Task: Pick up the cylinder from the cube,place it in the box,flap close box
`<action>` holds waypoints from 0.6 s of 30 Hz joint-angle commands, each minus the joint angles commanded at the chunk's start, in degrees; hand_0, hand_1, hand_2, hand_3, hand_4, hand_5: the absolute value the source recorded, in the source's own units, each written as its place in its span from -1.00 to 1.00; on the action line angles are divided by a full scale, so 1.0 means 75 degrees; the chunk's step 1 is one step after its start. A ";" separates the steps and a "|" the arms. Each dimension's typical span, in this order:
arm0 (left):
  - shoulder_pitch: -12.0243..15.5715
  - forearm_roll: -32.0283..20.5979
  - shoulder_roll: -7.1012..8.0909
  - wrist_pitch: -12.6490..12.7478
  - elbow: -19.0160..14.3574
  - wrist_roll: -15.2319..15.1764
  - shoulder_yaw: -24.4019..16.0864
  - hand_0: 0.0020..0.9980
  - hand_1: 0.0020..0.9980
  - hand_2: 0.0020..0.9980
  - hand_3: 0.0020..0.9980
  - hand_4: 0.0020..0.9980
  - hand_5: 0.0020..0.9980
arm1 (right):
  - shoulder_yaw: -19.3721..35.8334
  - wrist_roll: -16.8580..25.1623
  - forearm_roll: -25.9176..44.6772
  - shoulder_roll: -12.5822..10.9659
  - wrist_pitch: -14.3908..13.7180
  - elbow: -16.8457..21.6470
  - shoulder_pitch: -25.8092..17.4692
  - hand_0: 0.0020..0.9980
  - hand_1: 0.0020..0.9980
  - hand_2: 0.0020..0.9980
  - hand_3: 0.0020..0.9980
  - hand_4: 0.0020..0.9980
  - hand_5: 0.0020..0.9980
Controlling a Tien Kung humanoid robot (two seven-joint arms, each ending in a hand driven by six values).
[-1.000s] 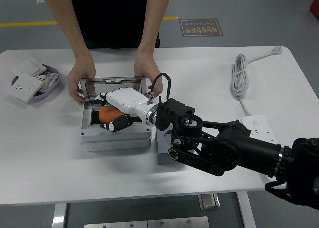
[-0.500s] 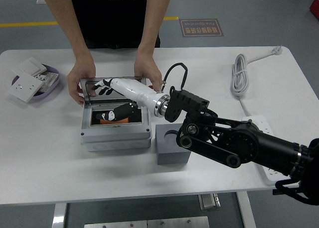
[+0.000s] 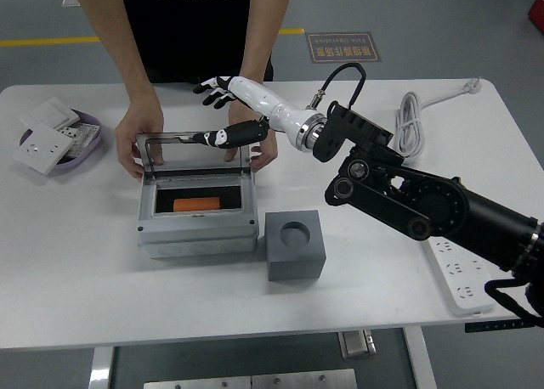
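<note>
One robot hand (image 3: pixel 228 109), the right, hovers with fingers spread and empty above the raised lid (image 3: pixel 194 138) at the far edge of the grey box (image 3: pixel 197 228). Below it, toward the robot, the orange cylinder (image 3: pixel 196 205) lies inside, lengthwise left to right.

White right hand (image 3: pixel 234 109) with black-tipped fingers (image 3: pixel 207 89), silver wrist ring, looping black cable, bulky black jointed right arm (image 3: pixel 416 204), person (image 3: pixel 191 24) in black lettered shirt
</note>
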 joint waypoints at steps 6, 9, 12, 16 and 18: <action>-0.0026 -0.0022 0.0003 -0.0001 0.0000 -0.0010 0.0033 0.21 0.19 0.15 0.15 0.18 -0.65 | -0.0272 0.0056 0.0010 0.0243 -0.0043 -0.0157 0.0053 0.62 0.44 0.47 0.64 0.65 -0.28; -0.0038 -0.0008 -0.0005 -0.0003 0.0000 -0.0011 0.0024 0.21 0.19 0.15 0.15 0.18 -0.65 | -0.0382 0.0088 0.0019 0.0315 -0.0062 -0.0197 0.0038 0.62 0.44 0.47 0.64 0.65 -0.28; -0.0036 0.0002 -0.0013 -0.0007 0.0000 -0.0010 0.0027 0.21 0.19 0.15 0.15 0.18 -0.65 | -0.0468 0.0119 0.0017 0.0337 -0.0076 -0.0219 -0.0002 0.62 0.44 0.47 0.64 0.66 -0.27; -0.0022 0.0044 -0.0021 -0.0011 0.0000 -0.0005 0.0002 0.21 0.19 0.15 0.15 0.18 -0.65 | -0.0515 0.0154 0.0025 0.0293 -0.0105 -0.0206 -0.0058 0.62 0.45 0.47 0.63 0.66 -0.27; -0.0018 0.0056 -0.0022 -0.0012 0.0000 -0.0005 -0.0006 0.21 0.19 0.15 0.15 0.18 -0.65 | -0.0519 0.0163 0.0028 0.0268 -0.0118 -0.0185 -0.0076 0.62 0.45 0.47 0.63 0.66 -0.27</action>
